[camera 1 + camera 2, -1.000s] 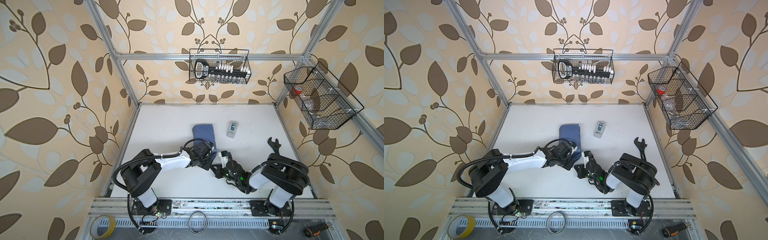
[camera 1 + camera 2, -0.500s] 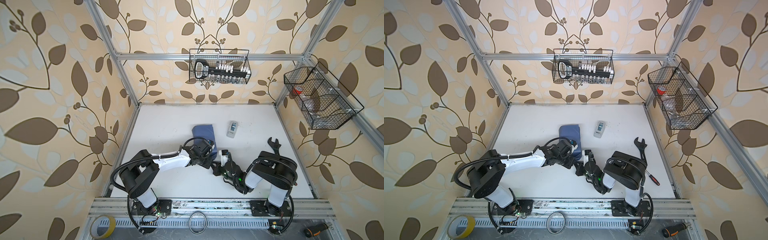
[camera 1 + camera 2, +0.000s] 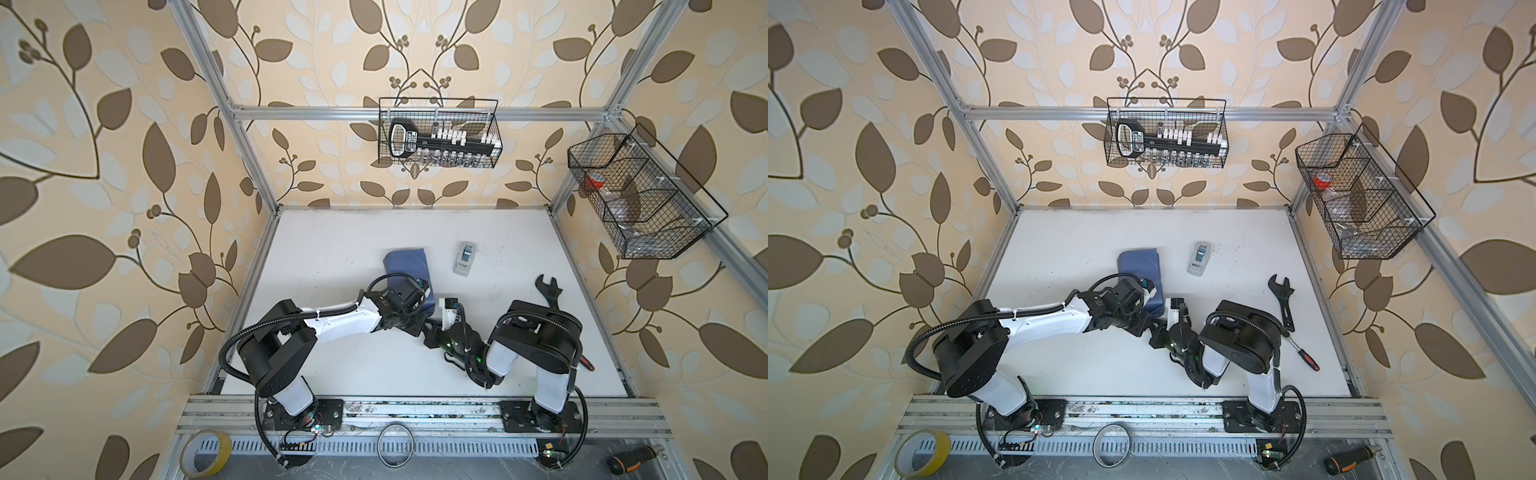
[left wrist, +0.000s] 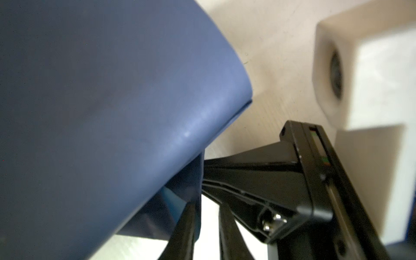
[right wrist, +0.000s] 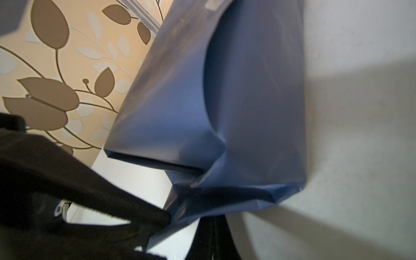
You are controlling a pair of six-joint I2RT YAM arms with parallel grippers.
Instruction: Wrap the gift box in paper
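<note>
Right hand (image 4: 206,174) pinches one paper (image 4: 112,90) flap.

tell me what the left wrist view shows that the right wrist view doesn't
Only the left wrist view: the white camera housing on the other arm. Only the right wrist view: leaf wallpaper and the dark open slot at the end of the paper. Both: the paper, the white table, and the right end effector shut on the paper's flap.

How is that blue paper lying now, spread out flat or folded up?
Folded. The paper forms a compact bundle on the table, and the right wrist view shows its end creased and tucked inward.
</note>
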